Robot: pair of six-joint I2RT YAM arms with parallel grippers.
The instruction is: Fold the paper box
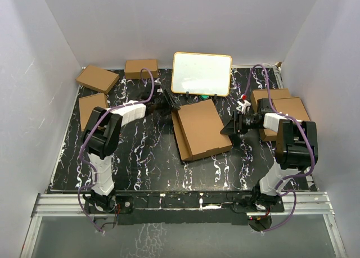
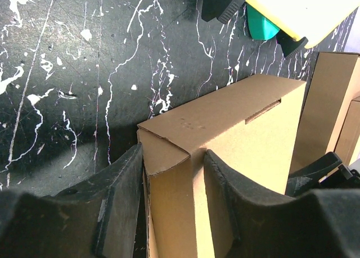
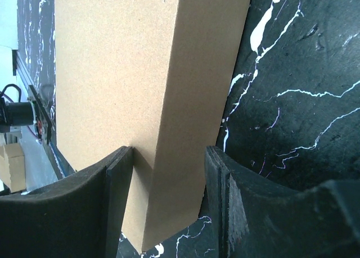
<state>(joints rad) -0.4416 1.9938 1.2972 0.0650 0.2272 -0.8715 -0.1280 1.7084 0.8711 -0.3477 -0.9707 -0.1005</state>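
Observation:
The paper box (image 1: 201,127) lies folded into a flat brown mailer in the middle of the black marbled table. My left gripper (image 1: 173,107) is at its far left corner. In the left wrist view its fingers (image 2: 173,157) straddle that corner of the box (image 2: 236,123), one pad against the side wall and one on the lid, shut on it. My right gripper (image 1: 228,129) meets the box's right edge. In the right wrist view its jaws (image 3: 169,157) close over the box's (image 3: 112,72) side wall, one pad on the top face.
A white board with a tan frame (image 1: 201,73) stands at the back, a green clip (image 2: 261,25) at its foot. Smaller folded boxes lie at the back left (image 1: 97,78), (image 1: 141,68), left (image 1: 90,109) and right (image 1: 281,109). White walls surround the table.

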